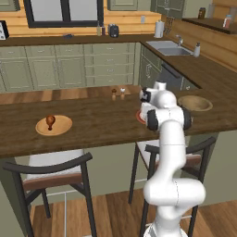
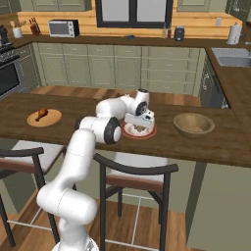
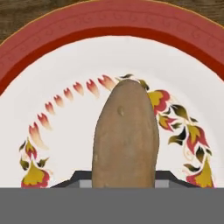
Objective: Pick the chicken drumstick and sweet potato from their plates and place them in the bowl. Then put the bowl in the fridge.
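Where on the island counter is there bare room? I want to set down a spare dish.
The counter is bare between the wooden plate holding the chicken drumstick and the red-rimmed plate. It is crowded from that plate, where the gripper sits over the sweet potato, to the wooden bowl.

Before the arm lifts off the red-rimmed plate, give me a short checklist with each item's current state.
1. Claw down over the plate: ok.
2. Potato between the fingers, running lengthwise away from the hand camera: ok.
3. Fingers firmly closed on the potato: cannot tell; the contact is hidden at the bottom of the hand view.
4. Bowl upright and empty on the counter, to the right of the plate in the right base view: ok.
5. Drumstick on the wooden plate, not yet moved: ok.
6. Fridge open: cannot tell.
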